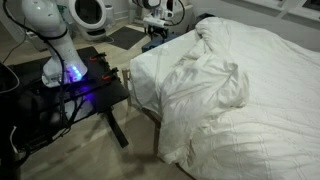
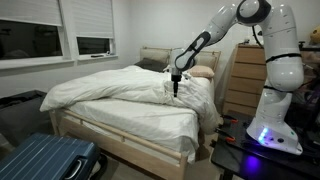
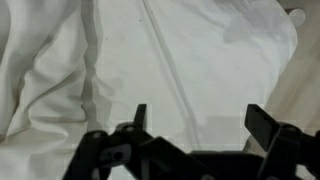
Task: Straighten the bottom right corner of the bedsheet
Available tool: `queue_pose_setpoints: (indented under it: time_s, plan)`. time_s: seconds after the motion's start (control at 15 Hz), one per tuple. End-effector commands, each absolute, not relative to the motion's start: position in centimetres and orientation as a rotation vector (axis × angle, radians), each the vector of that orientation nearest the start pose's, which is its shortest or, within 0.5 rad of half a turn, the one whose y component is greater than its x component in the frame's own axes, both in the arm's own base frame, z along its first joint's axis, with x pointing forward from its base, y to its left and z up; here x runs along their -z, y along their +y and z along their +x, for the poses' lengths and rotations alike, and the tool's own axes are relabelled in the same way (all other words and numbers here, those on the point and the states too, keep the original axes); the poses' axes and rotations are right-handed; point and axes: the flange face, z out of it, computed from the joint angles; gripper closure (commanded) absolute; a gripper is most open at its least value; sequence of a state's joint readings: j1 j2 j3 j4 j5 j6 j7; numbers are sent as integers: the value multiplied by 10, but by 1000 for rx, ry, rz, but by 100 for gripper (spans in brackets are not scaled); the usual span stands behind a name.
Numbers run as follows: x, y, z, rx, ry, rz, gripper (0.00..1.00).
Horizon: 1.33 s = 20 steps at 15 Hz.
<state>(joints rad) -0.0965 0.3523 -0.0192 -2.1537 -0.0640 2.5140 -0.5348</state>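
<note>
1. black gripper [image 3: 200,125], wrist view: the jaws stand wide apart with nothing between them, and only cloth lies below.
2. white bedsheet [image 3: 220,70] directly under the gripper: mostly smooth here, with one long crease and deeper folds to one side. no contact between gripper and cloth is visible.
3. bunched ridge [image 1: 210,80] of folds mid-sheet: in an exterior view the gripper [image 2: 176,90] hangs well above the smooth sheet beside it.
4. bottom right corner [image 1: 180,135]: draped over a corner of the bed in soft vertical folds, rounded at its edge, well apart from the gripper.
5. wooden bed frame [image 2: 120,145] showing below the sheet, with a blue suitcase [image 2: 45,160] on the floor near it.
6. step in hand, as judged: approach. no grasp is made and the corner is not yet straightened.
7. next move, as judged: travel to the draped corner, lower, close on a pinch of its edge, then draw it outward and down so the folds flatten. too shallow a pinch may slip off.
</note>
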Motion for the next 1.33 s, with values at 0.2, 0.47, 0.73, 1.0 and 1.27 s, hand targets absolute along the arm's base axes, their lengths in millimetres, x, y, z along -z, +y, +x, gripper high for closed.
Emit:
queue_pose_setpoints:
  time_s: [0.2, 0.47, 0.73, 1.0, 1.27]
  plan:
    - [-198, -93, 553, -172, -990, -2948, 0]
    - [-176, -102, 545, -133, -1057, -2955, 0]
    - [-153, -100, 533, -10, -1118, -2996, 0]
    - [-128, -103, 516, 31, -1206, -3003, 0]
    - [-116, -105, 507, 178, -1291, -3009, 0]
